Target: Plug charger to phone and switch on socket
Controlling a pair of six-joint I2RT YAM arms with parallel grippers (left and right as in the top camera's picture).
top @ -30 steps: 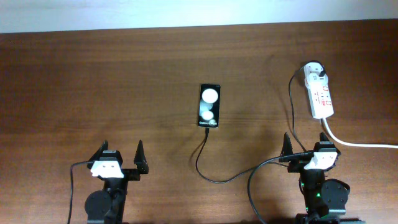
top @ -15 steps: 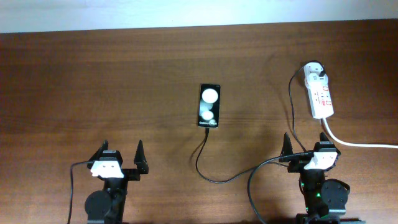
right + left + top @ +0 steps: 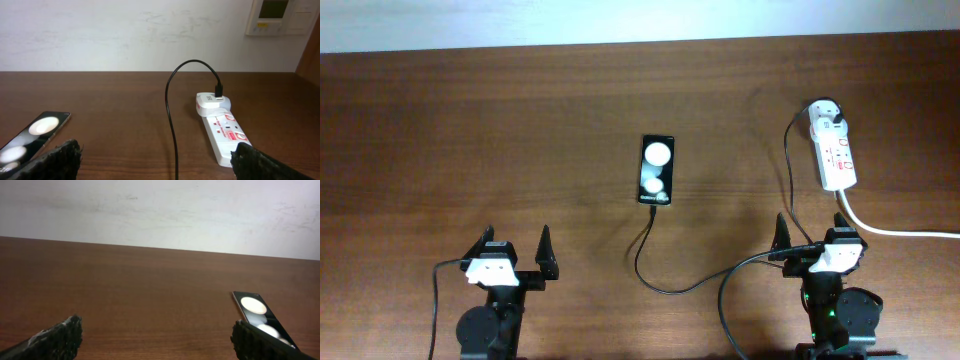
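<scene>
The black phone (image 3: 657, 169) lies flat mid-table, two white spots on its glossy face; it also shows in the left wrist view (image 3: 260, 316) and the right wrist view (image 3: 35, 133). The thin black charger cable (image 3: 660, 280) runs from the phone's near end, loops toward the front, then rises up the right side to the white adapter (image 3: 826, 118). The adapter sits in the white socket strip (image 3: 837, 156), also seen in the right wrist view (image 3: 225, 135). My left gripper (image 3: 516, 250) is open and empty at the front left. My right gripper (image 3: 815, 236) is open and empty, just in front of the strip.
A thick white cord (image 3: 895, 231) leaves the strip's near end and runs off the right edge. A thicker black robot cable (image 3: 740, 275) curves by the right arm's base. A white wall and a wall panel (image 3: 277, 16) stand behind the table.
</scene>
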